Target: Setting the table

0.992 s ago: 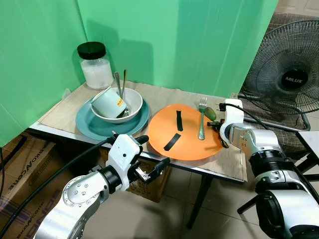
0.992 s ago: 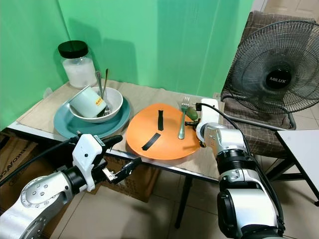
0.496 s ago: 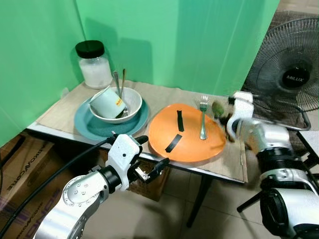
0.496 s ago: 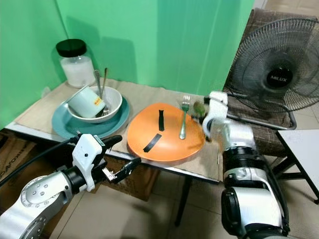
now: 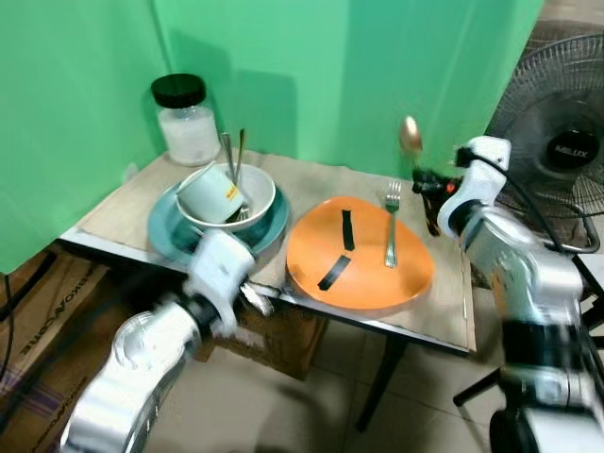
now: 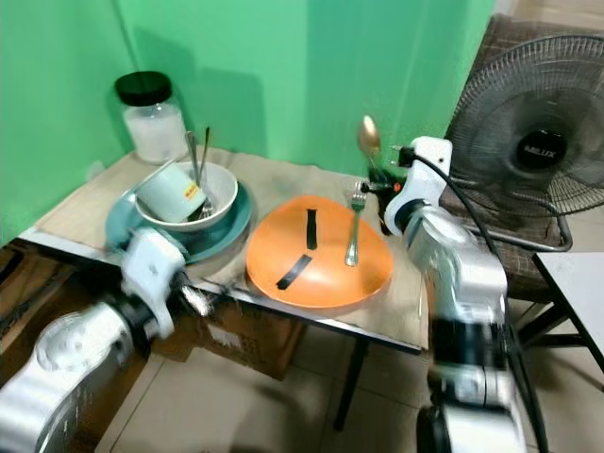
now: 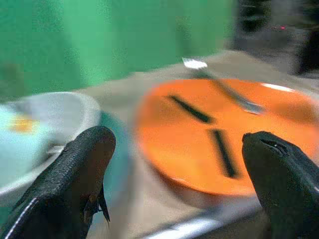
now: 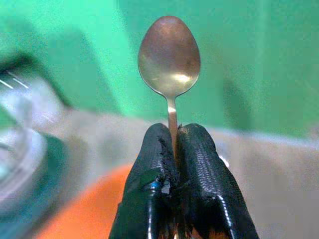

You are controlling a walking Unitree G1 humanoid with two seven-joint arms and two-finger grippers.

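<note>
The worktop [image 5: 444, 307] carries a teal plate [image 5: 165, 236] stacked with a white bowl [image 5: 260, 189], a cup [image 5: 208, 193] and cutlery, then an orange plate [image 5: 363, 274] with a fork [image 5: 391, 226] lying on it. My right gripper [image 8: 174, 149] has its fingers pressed together on the stem of a spoon [image 5: 410, 135], held upright in the air above the worktop's far side beside the orange plate. I judge I'm laying cutlery; the spoon has just been lifted from beside the plate. My left gripper [image 7: 174, 149], fingers spread and empty, is moving at the near edge.
</note>
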